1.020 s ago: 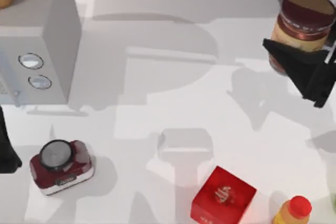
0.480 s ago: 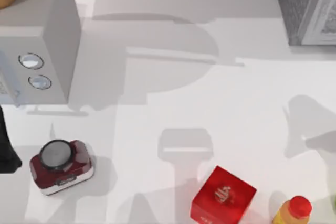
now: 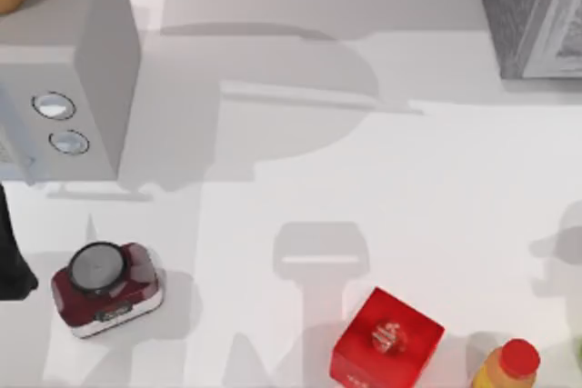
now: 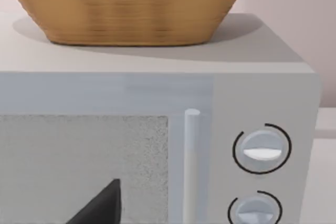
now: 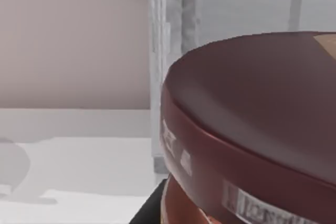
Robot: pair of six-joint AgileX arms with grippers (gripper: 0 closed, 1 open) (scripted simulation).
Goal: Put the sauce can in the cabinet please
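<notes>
The sauce can (image 5: 252,129) sits close under my right wrist camera, maroon lid toward the lens, long axis seemingly upright; whether my right hand grips it I cannot tell. My left arm (image 3: 11,261) is parked at the bench's (image 3: 364,179) left edge. The cabinet (image 3: 532,11) stands far right; a misjudged approach could knock the can against its frame.

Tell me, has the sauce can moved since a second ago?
Yes. It was beside the cabinet in the top view then; now the sauce can is out of that frame, close to the right wrist camera.
</notes>
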